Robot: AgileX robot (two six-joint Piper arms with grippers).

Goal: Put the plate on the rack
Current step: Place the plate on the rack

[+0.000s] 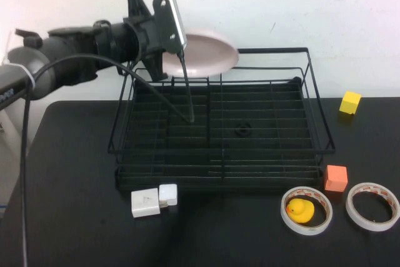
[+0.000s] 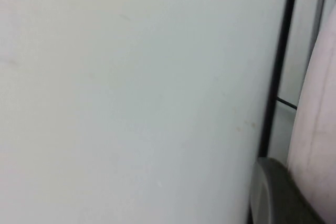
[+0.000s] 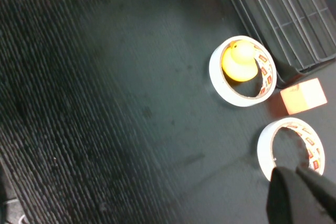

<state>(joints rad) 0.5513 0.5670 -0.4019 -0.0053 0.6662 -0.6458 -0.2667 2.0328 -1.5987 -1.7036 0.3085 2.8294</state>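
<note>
A scuffed white wall (image 1: 281, 4) rises behind the black table (image 1: 69, 179).

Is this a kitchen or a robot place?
Probably a robot test table, not a kitchen: the left gripper holds a plate over a rack, with a toy duck nearby. The right gripper hangs shut above a tape ring.

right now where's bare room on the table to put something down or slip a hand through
Bare table lies left of the rack and along the front between the white blocks and the duck-filled tape ring. The front right is crowded: both tape rings and the orange cube. The left gripper holds the plate over the rack's back left; the right gripper hangs shut beside the empty ring.
</note>
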